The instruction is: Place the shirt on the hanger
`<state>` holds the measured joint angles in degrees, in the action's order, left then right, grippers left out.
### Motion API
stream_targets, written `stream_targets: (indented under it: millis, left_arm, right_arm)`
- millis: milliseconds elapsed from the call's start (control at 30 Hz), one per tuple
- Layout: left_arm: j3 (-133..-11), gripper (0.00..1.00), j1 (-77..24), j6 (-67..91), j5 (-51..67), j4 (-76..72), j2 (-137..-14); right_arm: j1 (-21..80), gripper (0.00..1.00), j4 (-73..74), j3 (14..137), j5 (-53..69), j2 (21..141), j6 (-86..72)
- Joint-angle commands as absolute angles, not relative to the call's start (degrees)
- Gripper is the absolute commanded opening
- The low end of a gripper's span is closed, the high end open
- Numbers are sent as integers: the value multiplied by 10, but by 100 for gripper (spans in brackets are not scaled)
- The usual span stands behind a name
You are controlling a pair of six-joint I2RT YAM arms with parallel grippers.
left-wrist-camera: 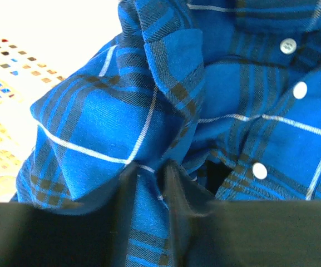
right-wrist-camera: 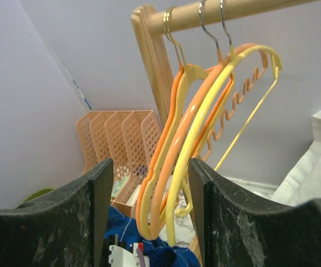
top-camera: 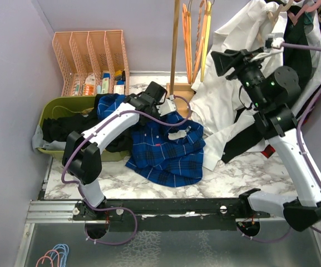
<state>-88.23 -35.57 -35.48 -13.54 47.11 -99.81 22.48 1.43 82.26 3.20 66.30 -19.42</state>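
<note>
While my left gripper pinches the plaid shirt and my right gripper spreads before the thin yellow hanger, a green bin holds black cloth.

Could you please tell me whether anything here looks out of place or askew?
The shirt lies crumpled on the marble table, one part flopped over the green basket, a fold pinched between the jaws of the left gripper. The white shirt sags onto the table.
</note>
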Motion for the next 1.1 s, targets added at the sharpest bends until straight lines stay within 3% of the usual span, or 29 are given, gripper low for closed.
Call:
stream_targets:
  millis: [0, 533, 900, 933, 1067]
  left_arm:
    - [-880, 0, -340, -358, -179, 429, -996]
    - [-1037, 0, -289, -382, -159, 468, -1033]
    - [-1107, 1, -230, -337, -120, 481, -1094]
    - [-1110, 7, -228, -333, -117, 482, -1096]
    - [-1136, 51, -218, -312, -101, 497, -1100]
  right_arm:
    - [223, 56, 97, 867, 11, 728, -203]
    - [222, 45, 139, 915, -58, 792, -193]
    - [224, 47, 183, 956, -109, 832, -157]
    - [223, 48, 185, 959, -112, 835, -156]
    - [223, 54, 189, 971, -120, 846, -151]
